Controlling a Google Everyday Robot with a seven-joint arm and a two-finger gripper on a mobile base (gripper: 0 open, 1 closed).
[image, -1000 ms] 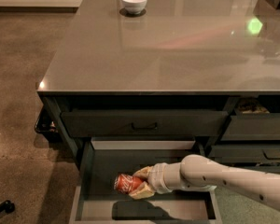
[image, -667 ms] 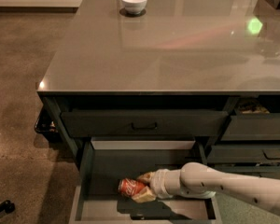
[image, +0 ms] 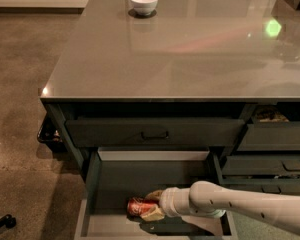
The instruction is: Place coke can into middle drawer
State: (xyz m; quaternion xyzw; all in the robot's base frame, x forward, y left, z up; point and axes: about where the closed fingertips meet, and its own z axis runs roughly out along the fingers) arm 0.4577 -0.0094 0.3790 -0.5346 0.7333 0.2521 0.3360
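Camera view. Desk (image: pixel 190 59): glossy grey top, green light spot (image: pixel 272 28) at far right, white bowl (image: pixel 143 1) near the back edge. Floor (image: pixel 20 84): mottled brown, looks like polished concrete. Upper drawer front (image: pixel 115 133) closed, dark handle. Middle drawer (image: pixel 93 184) pulled out below it. Coke can (image: pixel 138 206) on its side on the drawer floor, towards the front. Pincer (image: pixel 150 204) inside the drawer, clamped on the can's right end. Can red with pale markings; lettering unreadable.

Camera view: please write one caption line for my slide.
Gripper holds the coke can inside the open middle drawer.
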